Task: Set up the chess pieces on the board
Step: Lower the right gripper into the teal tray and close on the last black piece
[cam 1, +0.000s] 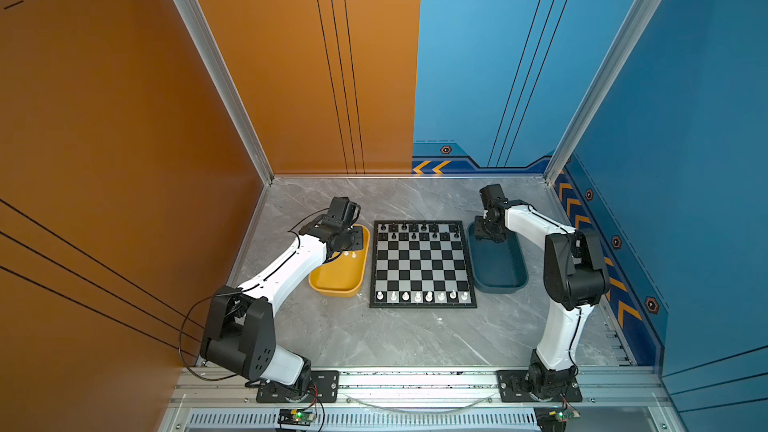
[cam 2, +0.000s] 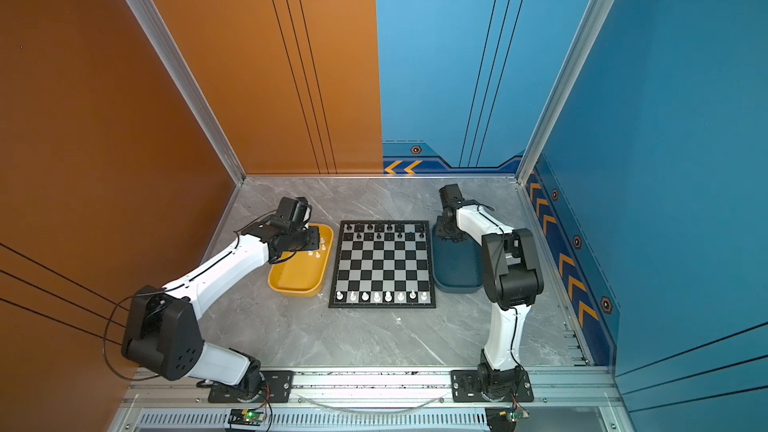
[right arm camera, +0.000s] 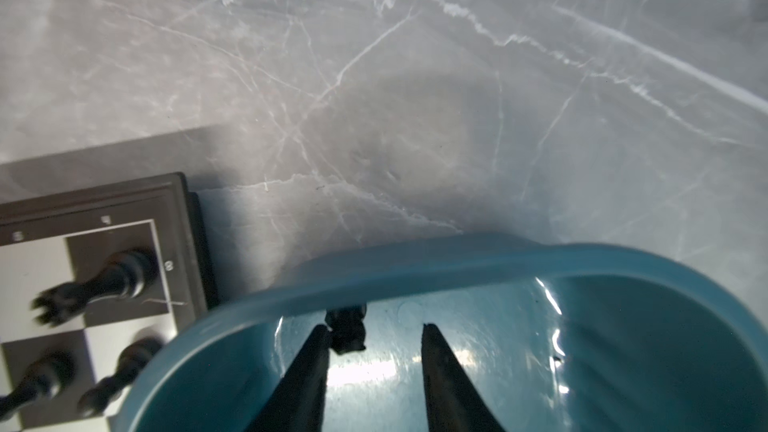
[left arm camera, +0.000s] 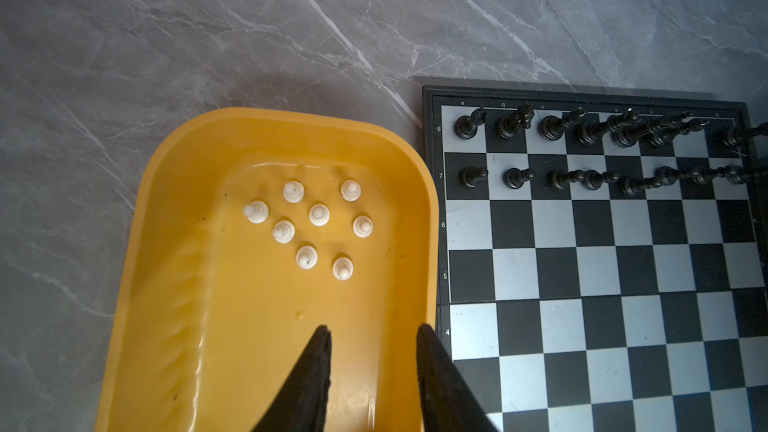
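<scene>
A grey marbled tabletop fills the cell, with orange wall panels on one side and blue wall panels on the other. Your left gripper hangs over the yellow tray, jaws parted with nothing between them. Eight white pawns stand upright in a loose cluster on the tray floor, ahead of those fingertips and well clear of them. The board lies just outside the jaw nearer the table's middle, its edge beside the tray rim.

Your right gripper is down inside the dark blue tray, jaws also apart and clamping nothing. One black chess piece sits in the gap, against the tip of the finger nearer the board. The other finger is clear of it. Its type is too blurred to tell.

On the board, black chessmen stand along the two far rows, and a row of white pieces lines the near edge.
</scene>
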You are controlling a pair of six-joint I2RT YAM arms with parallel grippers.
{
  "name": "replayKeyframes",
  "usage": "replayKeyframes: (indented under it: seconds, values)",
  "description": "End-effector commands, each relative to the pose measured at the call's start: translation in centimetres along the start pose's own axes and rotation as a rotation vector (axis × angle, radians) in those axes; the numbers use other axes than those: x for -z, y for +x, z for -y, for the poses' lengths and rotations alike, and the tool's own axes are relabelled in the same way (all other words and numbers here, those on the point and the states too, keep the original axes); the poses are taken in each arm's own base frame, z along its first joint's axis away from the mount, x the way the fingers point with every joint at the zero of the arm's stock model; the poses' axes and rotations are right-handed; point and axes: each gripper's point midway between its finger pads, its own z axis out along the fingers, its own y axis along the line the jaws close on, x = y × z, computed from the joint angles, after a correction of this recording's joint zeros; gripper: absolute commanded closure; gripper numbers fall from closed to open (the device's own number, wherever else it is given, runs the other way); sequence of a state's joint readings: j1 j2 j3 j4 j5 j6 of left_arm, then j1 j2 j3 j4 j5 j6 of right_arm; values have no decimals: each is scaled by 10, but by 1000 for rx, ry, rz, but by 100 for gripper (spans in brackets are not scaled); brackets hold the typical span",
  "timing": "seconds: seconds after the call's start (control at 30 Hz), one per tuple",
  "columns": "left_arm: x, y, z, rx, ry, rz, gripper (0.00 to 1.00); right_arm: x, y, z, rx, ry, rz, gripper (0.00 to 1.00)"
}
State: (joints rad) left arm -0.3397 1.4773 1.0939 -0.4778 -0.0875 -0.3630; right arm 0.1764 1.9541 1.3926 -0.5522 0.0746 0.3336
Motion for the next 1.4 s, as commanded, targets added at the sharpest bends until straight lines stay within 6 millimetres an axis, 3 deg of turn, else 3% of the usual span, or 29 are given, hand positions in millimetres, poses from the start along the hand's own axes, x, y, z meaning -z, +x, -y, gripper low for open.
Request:
replayKeyframes:
  seconds: [0.0, 0.5, 1.37]
  values:
    - [-3, 2, 4, 1, 16, -15, 63, -3, -6, -3, -21, -16, 3, 61]
    - [-5, 4, 3, -1, 14, -22, 64, -10, 1, -9, -17, -35, -26, 67]
    - [-5, 4, 3, -3, 16, -20, 65, -14, 3, -14, -10, -48, -46, 90]
